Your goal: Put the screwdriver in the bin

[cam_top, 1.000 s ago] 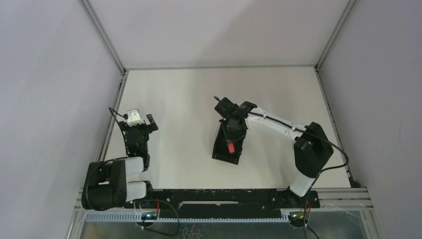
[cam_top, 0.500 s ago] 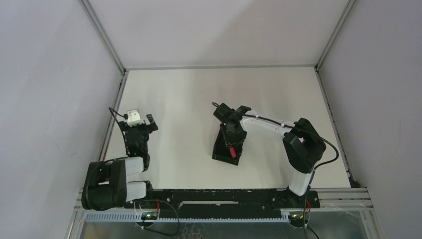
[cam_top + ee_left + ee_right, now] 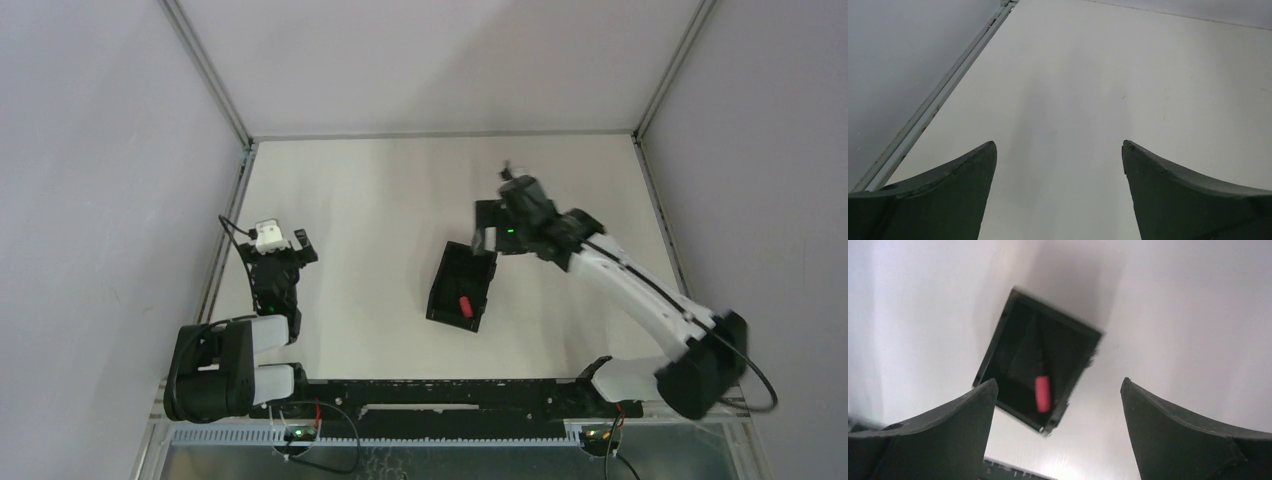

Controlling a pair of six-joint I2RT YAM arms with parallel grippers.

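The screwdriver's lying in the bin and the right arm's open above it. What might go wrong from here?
1. The right gripper hangs open close to the far end of the bin; pulling back low might clip the rim and shove or tip the bin.
2. The screwdriver lies loose toward the bin's near wall, so a hard knock might bounce it out.

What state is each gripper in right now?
Left gripper: jaws open, holding nothing.
Right gripper: jaws open, holding nothing; the screwdriver lies in the bin.
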